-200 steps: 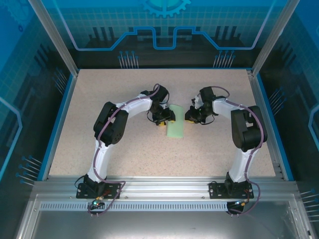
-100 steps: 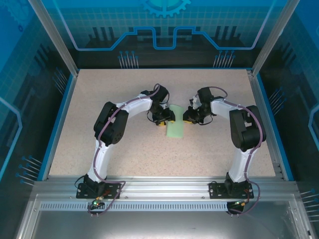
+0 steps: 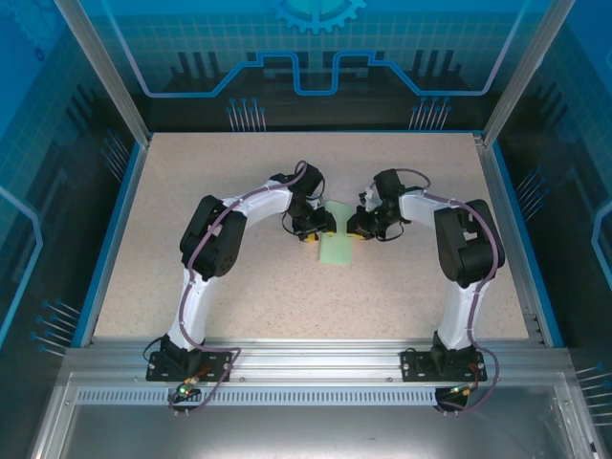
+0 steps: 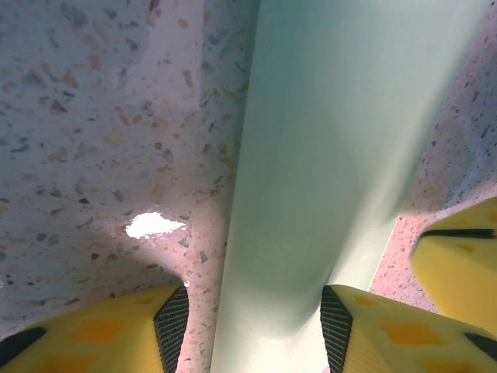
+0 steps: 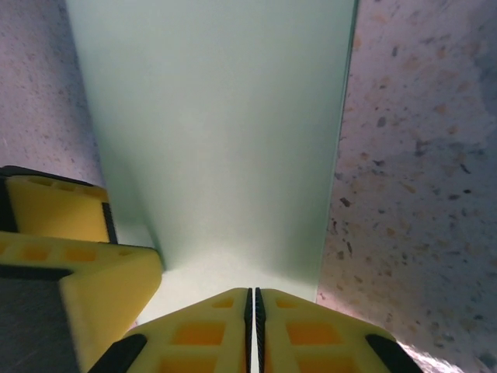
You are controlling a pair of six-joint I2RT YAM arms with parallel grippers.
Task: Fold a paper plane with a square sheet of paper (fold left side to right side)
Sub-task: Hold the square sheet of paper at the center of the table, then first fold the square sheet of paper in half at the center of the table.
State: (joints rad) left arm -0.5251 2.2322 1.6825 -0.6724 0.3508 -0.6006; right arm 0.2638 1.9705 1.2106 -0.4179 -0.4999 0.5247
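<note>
The square sheet of paper (image 3: 337, 247) is pale mint green and lies on the speckled table, folded into a narrow strip rather than a paper plane. My left gripper (image 3: 316, 229) is at the strip's far left edge, low over it. Its jaws are open, and the paper (image 4: 326, 155) runs between the fingers of the left gripper (image 4: 255, 318). My right gripper (image 3: 356, 228) is at the far right edge. In the right wrist view the right gripper (image 5: 255, 311) is shut, its tips down over the paper (image 5: 217, 116), with nothing seen between the pads.
The two grippers face each other closely across the strip; a left finger (image 5: 70, 225) appears in the right wrist view and a right finger (image 4: 458, 264) in the left wrist view. A blue rim (image 3: 115, 229) and glass walls bound the table.
My right gripper has slid left, from a little right of the paper to over its right edge. The left arm and the paper have stayed put.
</note>
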